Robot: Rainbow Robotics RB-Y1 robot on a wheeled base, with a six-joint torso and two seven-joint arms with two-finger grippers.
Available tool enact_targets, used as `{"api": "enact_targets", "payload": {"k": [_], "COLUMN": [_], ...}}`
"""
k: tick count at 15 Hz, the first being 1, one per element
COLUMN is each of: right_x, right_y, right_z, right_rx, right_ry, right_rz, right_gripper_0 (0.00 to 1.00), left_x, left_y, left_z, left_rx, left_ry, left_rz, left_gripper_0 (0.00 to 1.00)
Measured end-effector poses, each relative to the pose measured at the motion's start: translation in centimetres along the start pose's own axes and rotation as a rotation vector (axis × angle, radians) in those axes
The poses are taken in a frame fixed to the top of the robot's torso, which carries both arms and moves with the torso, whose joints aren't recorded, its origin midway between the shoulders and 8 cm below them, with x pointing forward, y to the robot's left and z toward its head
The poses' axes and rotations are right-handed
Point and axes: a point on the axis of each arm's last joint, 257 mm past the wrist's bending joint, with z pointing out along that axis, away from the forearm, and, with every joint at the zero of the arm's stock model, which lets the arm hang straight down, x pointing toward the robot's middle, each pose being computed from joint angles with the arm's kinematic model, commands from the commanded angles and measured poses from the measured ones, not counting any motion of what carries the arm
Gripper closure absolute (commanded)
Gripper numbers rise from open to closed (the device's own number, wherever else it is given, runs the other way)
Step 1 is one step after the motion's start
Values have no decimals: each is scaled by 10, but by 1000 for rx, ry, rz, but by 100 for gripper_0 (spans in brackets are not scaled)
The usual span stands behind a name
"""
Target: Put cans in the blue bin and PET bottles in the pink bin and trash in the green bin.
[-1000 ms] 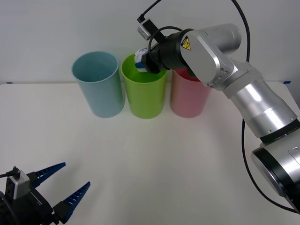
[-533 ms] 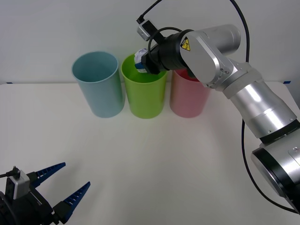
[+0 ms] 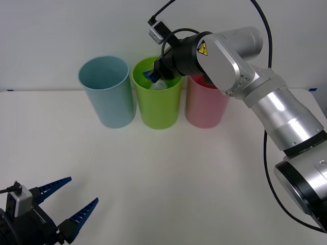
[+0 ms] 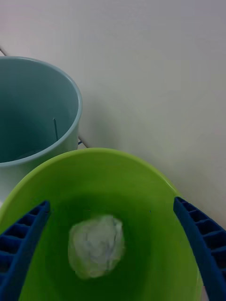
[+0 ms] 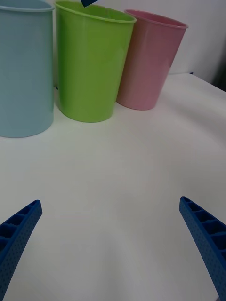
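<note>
Three tall bins stand in a row at the back of the table: the blue bin [image 3: 107, 91], the green bin [image 3: 157, 100] and the pink bin [image 3: 205, 106]. My right gripper [image 3: 152, 75] hangs open over the green bin's mouth. In the right wrist view the trash [image 4: 96, 245], a whitish wad, lies loose inside the green bin [image 4: 155, 188], between and below my spread fingers [image 4: 21, 240]. The blue bin [image 4: 33, 117] is beside it. My left gripper [image 3: 69, 201] rests open near the table's front left corner, with nothing between its fingers.
The white table [image 3: 163, 168] stretches between the bins and my left gripper. The left wrist view looks across it at the blue bin [image 5: 23, 70], the green bin [image 5: 92, 66] and the pink bin [image 5: 148, 61]. A pale wall stands behind the bins.
My right gripper has opened over the green bin and let go of the trash, which now lies inside the bin. The left arm has not moved.
</note>
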Motion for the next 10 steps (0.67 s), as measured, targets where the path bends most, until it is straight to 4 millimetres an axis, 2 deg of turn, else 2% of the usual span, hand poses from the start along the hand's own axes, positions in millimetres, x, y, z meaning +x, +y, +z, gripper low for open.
{"api": "enact_targets", "payload": {"k": [6, 8, 10], "right_x": [-3, -27, -52], "right_y": [0, -6, -14], "right_z": [-2, -17, -43], "right_rx": [-7, -16, -35], "right_ry": [-11, -76, -156], "right_rz": [12, 27, 45], "right_gripper_0": [0, 0, 0], "left_x": [0, 0, 0], "left_y": [0, 0, 0], "left_z": [0, 0, 0], "left_rx": [0, 0, 0], "left_ry": [0, 0, 0], "left_rz": [0, 0, 0], "left_gripper_0": [0, 0, 0]}}
